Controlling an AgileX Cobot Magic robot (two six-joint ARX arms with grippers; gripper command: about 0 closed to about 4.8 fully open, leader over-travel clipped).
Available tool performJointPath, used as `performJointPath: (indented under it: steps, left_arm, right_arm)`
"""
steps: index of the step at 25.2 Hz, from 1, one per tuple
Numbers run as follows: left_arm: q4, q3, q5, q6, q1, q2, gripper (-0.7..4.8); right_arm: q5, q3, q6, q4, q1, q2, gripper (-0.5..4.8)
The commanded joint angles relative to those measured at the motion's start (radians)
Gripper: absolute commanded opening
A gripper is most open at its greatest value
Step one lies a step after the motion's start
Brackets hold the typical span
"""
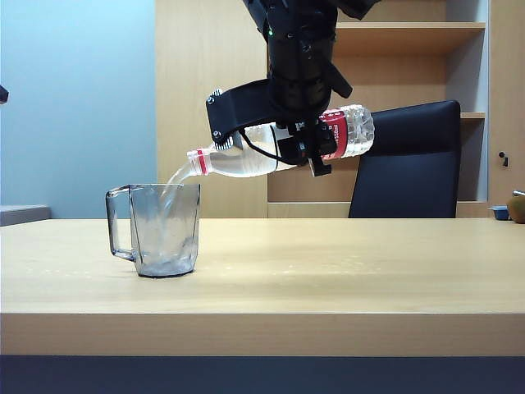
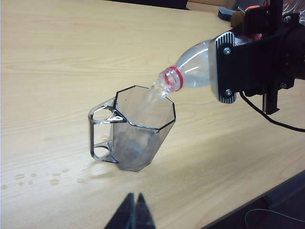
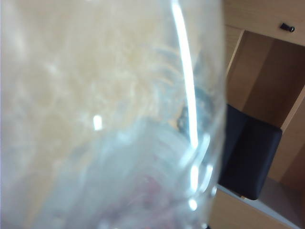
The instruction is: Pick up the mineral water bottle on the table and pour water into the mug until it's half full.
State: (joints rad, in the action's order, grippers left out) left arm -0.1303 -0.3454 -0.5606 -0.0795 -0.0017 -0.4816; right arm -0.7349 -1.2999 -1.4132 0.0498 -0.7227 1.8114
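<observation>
Right tool (image 1: 305,146) clamps the mineral water bottle (image 1: 246,160) tipped over the mug (image 1: 164,230). Water (image 1: 176,185) streams in! Left tool (image 2: 135,213) sits closed above the counter (image 1: 344,271).

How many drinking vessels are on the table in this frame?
1: the mug, standing left of centre on the table, under the tilted mineral water bottle held by the right gripper. The left gripper waits shut nearby.

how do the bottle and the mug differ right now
The mineral water bottle lies tilted in the air, held by the right claw; the mug stands upright on the table. The bottle has a red-and-white label; the mug has a handle. Both are clear plastic.
</observation>
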Motion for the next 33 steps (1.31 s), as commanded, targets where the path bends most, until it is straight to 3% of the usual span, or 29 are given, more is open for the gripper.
performJointPath:
  steps: [1,11,19,22,27,32,33]
  left_arm:
    - [0.012,-0.004,0.000,0.001,0.001,0.001,-0.06]
    - [0.012,-0.003,0.000,0.001,0.001,0.001,-0.06]
    - [0.013,-0.003,0.000,0.001,0.001,0.001,-0.06]
    - [0.013,-0.004,0.000,0.001,0.001,0.001,-0.06]
    - [0.013,-0.003,0.003,0.001,0.001,0.001,-0.06]
    - [0.013,-0.004,0.002,0.000,0.001,0.001,-0.06]
    - [0.013,-0.004,-0.001,0.001,0.001,0.001,-0.06]
  right_arm:
    - [-0.011,-0.008,-0.036,-0.067,-0.009,-0.010,2.34]
    - [-0.011,-0.007,-0.045,-0.083,-0.020,-0.010,2.34]
    - [0.018,-0.006,0.167,0.017,-0.020,-0.010,2.34]
    - [0.068,-0.005,0.366,0.087,-0.020,-0.010,2.34]
    - [0.199,-0.004,0.771,0.060,-0.004,-0.010,2.34]
    - [0.359,0.071,1.226,-0.104,0.081,-0.010,2.34]
    - [0.381,0.103,1.264,-0.163,0.094,-0.010,2.34]
